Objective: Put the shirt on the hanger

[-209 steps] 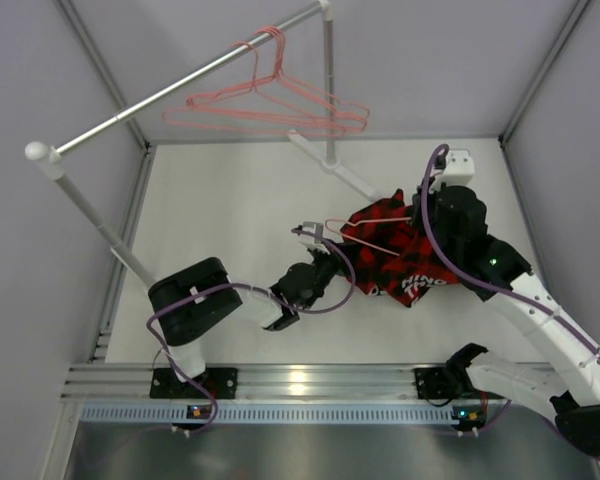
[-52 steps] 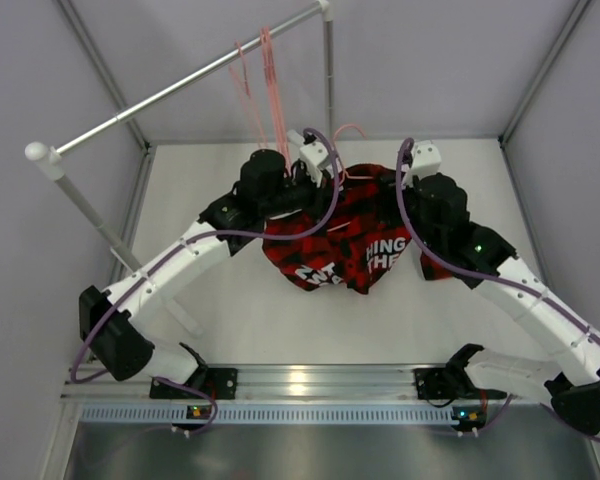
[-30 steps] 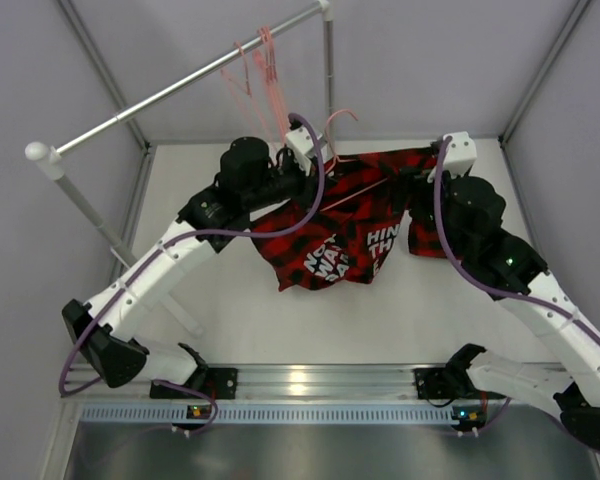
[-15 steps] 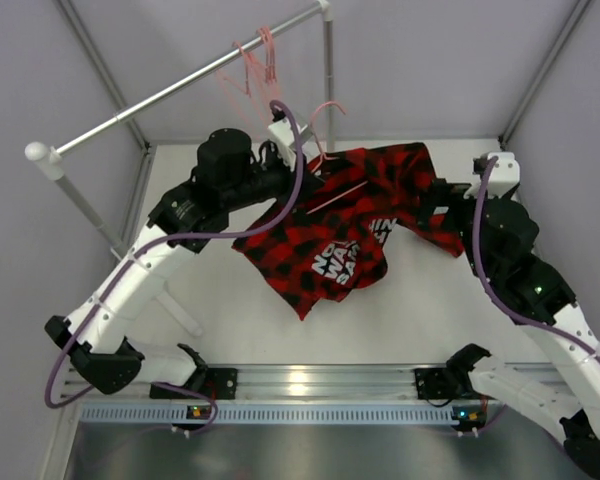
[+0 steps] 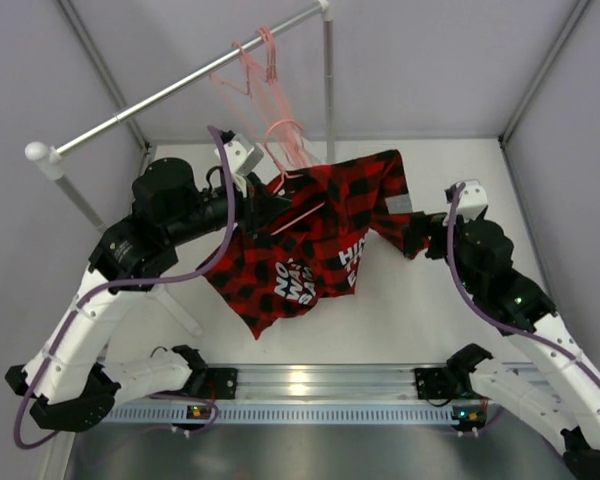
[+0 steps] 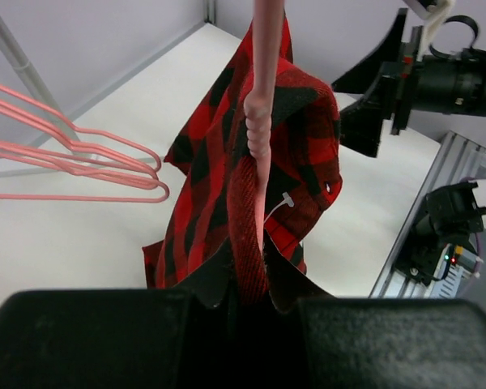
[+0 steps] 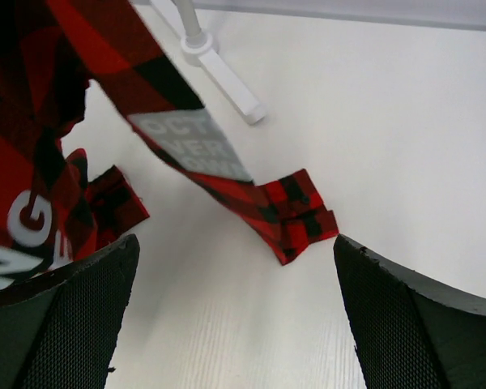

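Left arm is reaching up and in from its base at the near edge; left gripper [image 6: 243, 301] is clamping down on the hanger [image 6: 258, 113] just below its twisted neck, with a fold of the shirt [image 5: 300, 240] pinched in alongside the wire; the shirt is hanging from that grip in the air above the white table [image 5: 420, 320], plaid draping down and toward the near side, white block lettering showing on the lower half; most of the hanger's frame is lying hidden under the cloth, so whether both shoulders are seated cannot be told; one sleeve is trailing out to the right, its cuff dangling free in the right wrist view; right gripper [image 7: 235, 324] is hovering just beside that sleeve with fingers spread wide, gripping nothing, cloth not touching either pad; farther back, the hanger's hook is pointing up toward the rack bar [image 5: 180, 90] without touching it; a few spare pink hangers [image 5: 255, 75] are hanging on the bar, just behind the left wrist.
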Action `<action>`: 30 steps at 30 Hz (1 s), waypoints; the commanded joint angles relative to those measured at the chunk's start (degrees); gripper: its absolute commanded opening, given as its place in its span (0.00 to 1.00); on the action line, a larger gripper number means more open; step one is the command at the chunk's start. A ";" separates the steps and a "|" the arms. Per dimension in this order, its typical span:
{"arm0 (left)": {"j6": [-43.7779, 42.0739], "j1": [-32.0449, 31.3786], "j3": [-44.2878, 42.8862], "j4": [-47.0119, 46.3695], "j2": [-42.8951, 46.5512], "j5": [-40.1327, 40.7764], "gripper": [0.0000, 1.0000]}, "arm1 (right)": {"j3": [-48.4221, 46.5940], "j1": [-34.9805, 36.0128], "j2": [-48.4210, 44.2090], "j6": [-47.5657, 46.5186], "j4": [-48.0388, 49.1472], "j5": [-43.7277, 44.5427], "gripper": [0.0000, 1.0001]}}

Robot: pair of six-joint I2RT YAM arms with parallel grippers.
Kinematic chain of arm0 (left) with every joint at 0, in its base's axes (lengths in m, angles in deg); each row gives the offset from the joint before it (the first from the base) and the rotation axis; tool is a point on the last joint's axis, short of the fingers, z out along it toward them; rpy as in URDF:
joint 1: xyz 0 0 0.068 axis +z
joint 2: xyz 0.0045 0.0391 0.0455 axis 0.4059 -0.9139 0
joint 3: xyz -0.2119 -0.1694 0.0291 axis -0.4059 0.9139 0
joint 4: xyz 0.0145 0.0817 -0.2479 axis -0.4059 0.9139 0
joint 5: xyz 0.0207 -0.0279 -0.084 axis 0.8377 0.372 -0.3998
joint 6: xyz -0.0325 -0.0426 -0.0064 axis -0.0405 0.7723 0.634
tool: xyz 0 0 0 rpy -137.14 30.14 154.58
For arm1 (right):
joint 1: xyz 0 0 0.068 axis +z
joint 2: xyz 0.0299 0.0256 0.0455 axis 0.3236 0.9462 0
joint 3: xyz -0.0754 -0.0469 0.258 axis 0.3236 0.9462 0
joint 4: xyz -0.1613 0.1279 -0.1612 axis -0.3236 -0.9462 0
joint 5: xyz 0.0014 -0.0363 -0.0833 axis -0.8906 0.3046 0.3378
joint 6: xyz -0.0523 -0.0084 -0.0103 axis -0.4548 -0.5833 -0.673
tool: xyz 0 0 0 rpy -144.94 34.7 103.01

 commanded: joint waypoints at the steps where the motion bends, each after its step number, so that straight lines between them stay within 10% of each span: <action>1: -0.54 0.06 -1.08 1.40 1.88 -2.95 0.00 | 1.02 -0.39 5.21 -0.53 4.71 1.11 0.99; 13: -0.02 0.06 4.18 12.66 10.84 -1.63 0.00 | 0.40 -0.92 16.67 1.75 15.26 6.31 0.75; 20: 1.13 0.06 17.45 14.51 14.97 -0.05 0.00 | 3.39 -0.92 6.73 1.84 14.12 -8.54 0.99; 30: 9.10 0.06 23.96 16.18 19.63 11.09 0.00 | -6.79 -0.92 11.45 0.61 11.03 -12.65 0.99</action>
